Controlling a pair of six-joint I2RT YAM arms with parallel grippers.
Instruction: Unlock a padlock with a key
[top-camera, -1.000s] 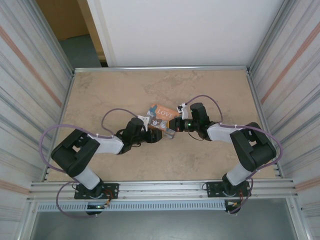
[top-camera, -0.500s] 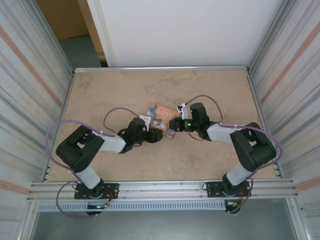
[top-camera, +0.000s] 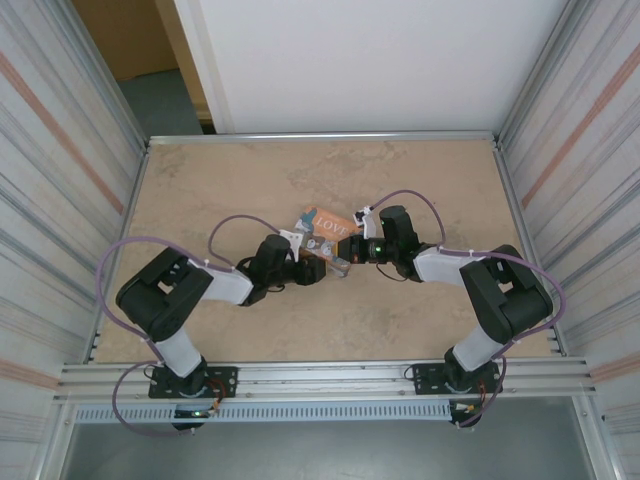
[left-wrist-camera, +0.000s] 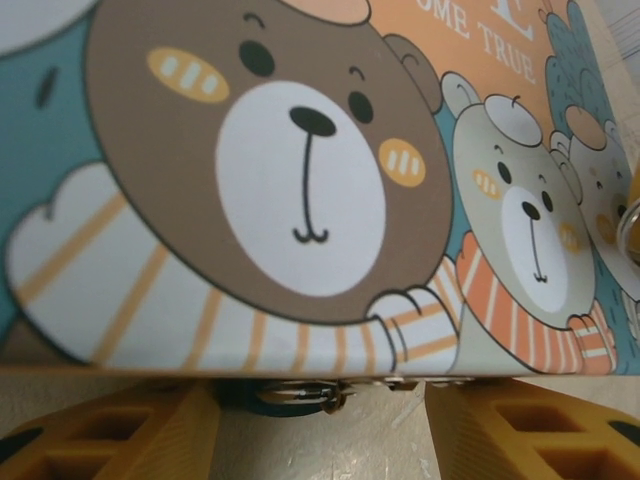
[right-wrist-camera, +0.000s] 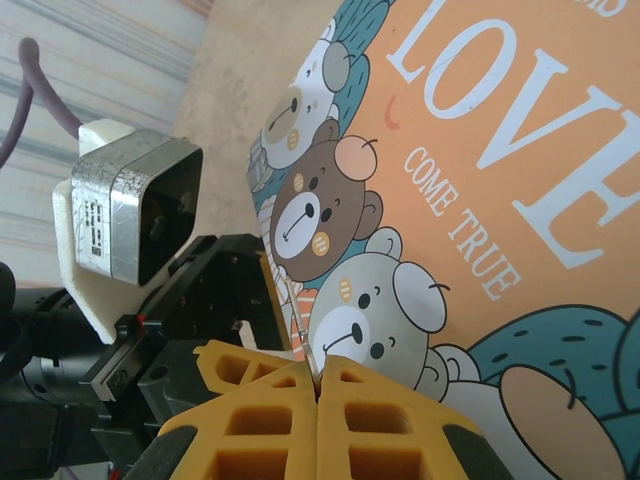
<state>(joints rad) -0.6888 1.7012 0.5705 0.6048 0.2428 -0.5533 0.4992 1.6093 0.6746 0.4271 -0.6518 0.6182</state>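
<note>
Reading outward from the left wrist: my left end effector (left-wrist-camera: 320, 435) has its yellow fingers (left-wrist-camera: 110, 435) apart, clamped on nothing. Just beyond the tips and between them, the padlock (left-wrist-camera: 290, 394) sits at the lower edge of the LOVE box (left-wrist-camera: 300, 200), with its dark body and pale metal showing. The box face with cartoon bears rises behind it. My right end effector (right-wrist-camera: 318, 390) has its pads pressed together close to the box; I cannot tell whether anything thin lies between them. The box lies on the beige surface (top-camera: 400, 170), between both arms.
</note>
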